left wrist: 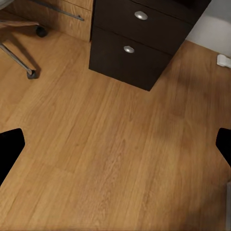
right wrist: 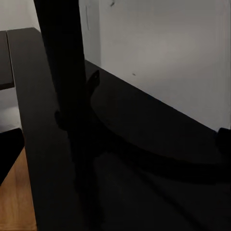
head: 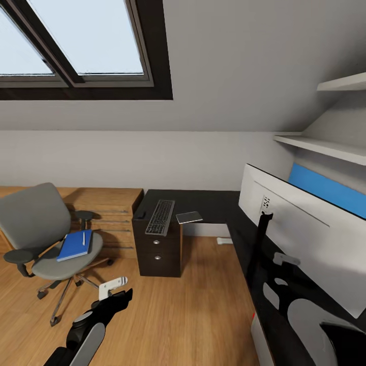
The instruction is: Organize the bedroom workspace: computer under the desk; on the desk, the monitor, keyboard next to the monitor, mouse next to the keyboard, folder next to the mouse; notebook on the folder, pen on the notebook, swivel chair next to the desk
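Observation:
The swivel chair (head: 38, 229) stands at the left, away from the desk (head: 213, 203). On its seat lies the blue folder (head: 75, 245) with the white pen (head: 84, 238) on top. The keyboard (head: 160, 217) and the dark-grey notebook (head: 189, 217) lie on the desk's far wing. The monitor (head: 305, 239) stands on the near wing with its white back to me. The computer (head: 258, 335) peeks out pale under the desk edge. The mouse is on the far wing, left of the keyboard. My left gripper (head: 116, 292) hangs open over the floor (left wrist: 115, 149). My right gripper (right wrist: 115, 144) is open facing the monitor's black arm (right wrist: 67, 96).
A light wooden dresser (head: 109, 213) stands behind the chair. The dark drawer unit (left wrist: 134, 43) holds up the desk's far wing. A small white object (head: 223, 241) lies on the floor under the desk. Wall shelves (head: 325, 145) hang above the monitor. Open wood floor (head: 178, 315) lies between chair and desk.

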You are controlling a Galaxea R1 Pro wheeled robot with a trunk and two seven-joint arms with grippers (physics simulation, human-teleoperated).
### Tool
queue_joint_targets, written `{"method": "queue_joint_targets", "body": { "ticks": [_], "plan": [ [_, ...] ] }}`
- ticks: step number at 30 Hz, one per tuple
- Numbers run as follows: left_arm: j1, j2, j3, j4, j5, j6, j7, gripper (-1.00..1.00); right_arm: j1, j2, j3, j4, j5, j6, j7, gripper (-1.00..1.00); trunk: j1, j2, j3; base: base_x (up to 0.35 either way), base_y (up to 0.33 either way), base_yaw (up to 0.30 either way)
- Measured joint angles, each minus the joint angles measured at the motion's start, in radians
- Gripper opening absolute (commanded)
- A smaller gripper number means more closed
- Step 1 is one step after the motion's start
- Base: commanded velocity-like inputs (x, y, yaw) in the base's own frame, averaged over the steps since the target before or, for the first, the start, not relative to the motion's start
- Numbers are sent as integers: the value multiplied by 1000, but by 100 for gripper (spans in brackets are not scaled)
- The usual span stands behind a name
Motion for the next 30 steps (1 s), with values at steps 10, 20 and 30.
{"method": "queue_joint_targets", "body": {
  "ticks": [10, 20, 30],
  "plan": [
    [0, -1, -1, 0, 0, 0, 0, 100, -5, -1, 8, 34, 0, 36, 30, 100, 0, 0, 0, 0, 0, 0],
    [0, -1, -1, 0, 2, 0, 0, 100, -5, 0, 7, 40, 1, 33, 99, 100, 0, 0, 0, 0, 0, 0],
    [0, -1, -1, 0, 3, 0, 0, 100, -1, 0, 8, 53, 3, -66, 171, 100, 0, 0, 0, 0, 0, 0]
  ]
}}
